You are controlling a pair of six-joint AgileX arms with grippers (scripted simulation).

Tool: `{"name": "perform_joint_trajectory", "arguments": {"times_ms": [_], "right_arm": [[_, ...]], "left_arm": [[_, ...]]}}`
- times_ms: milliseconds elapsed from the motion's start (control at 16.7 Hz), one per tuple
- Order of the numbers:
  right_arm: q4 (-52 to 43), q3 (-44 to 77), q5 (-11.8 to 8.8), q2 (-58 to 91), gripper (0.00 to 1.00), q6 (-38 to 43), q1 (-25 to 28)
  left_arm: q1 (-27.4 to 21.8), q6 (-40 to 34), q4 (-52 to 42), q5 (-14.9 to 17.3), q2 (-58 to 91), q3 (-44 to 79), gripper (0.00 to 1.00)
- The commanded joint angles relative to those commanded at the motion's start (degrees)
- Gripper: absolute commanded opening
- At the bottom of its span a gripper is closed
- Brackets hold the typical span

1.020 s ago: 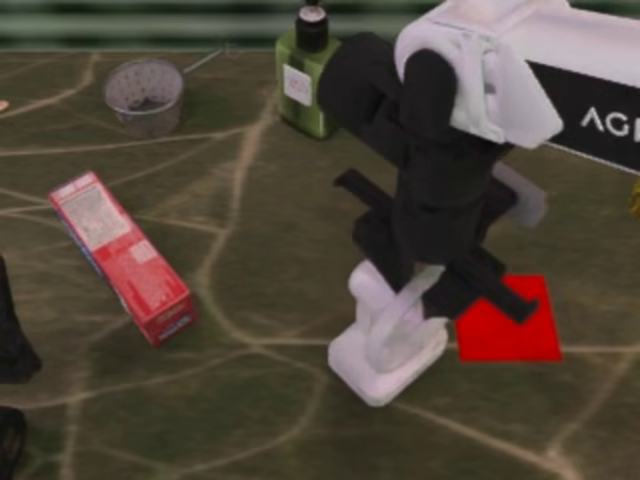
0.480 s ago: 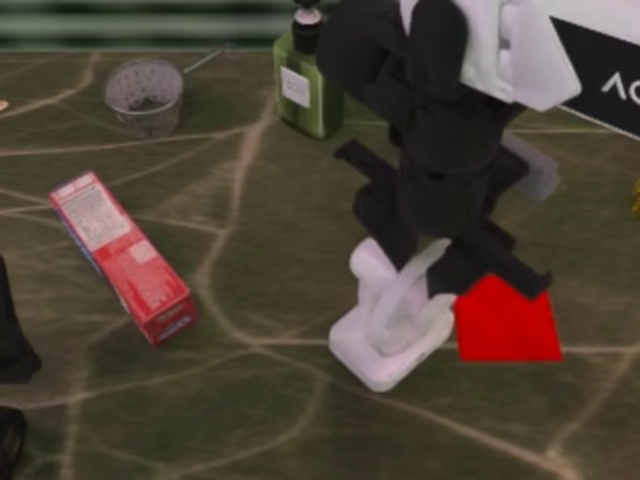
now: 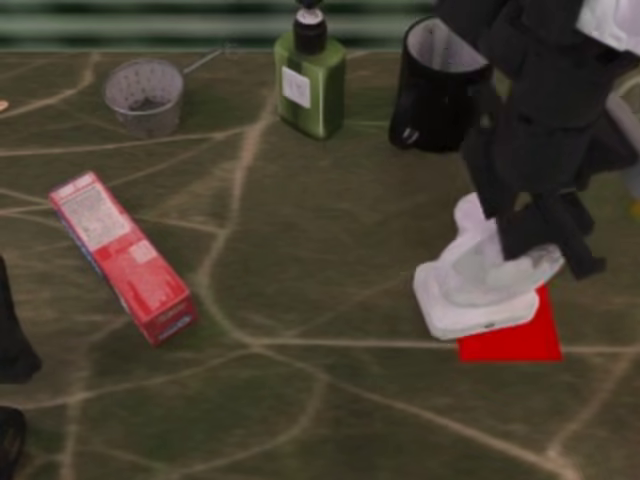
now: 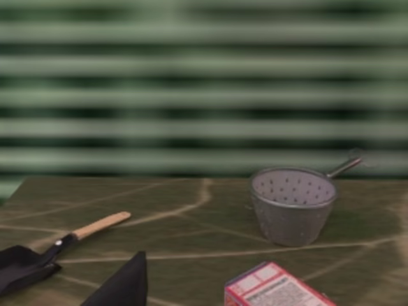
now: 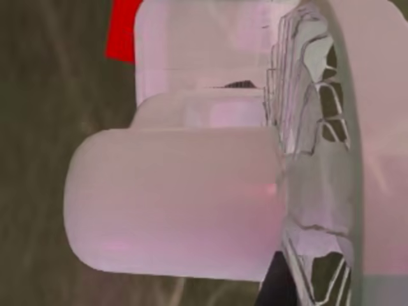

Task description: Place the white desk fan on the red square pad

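No readable text.

The surface carries a red carton at left, a colander upper left, a green bottle, a black mug and the red square pad lower right.

Olive-brown table veined with pale cracks; green-and-dark horizontally striped wall behind it.

Top cam looks down on the whole table. Left wrist cam sits low at left edge, facing the far edge; shares strainer with top. Right wrist cam: tight on white desk fan.
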Motion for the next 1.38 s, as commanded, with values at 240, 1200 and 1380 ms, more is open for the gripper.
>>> {"name": "perform_joint_trajectory", "arguments": {"times_ms": [240,1200,1380], "right_arm": [[0.2,-2.0,0.2,-2.5,0.00,7.0,-5.0],[8.0,-9.2,0.2,-2.0,0.08,7.0,-5.5],[8.0,-9.2,0.2,-2.0,0.30,7.0,-5.5]], "left_arm": [[0.0,0.0,0.0,0.0,0.0,0.0,1.00],[0.0,0.0,0.0,0.0,0.0,0.0,1.00],[0.0,0.0,0.0,0.0,0.0,0.0,1.00]]}}
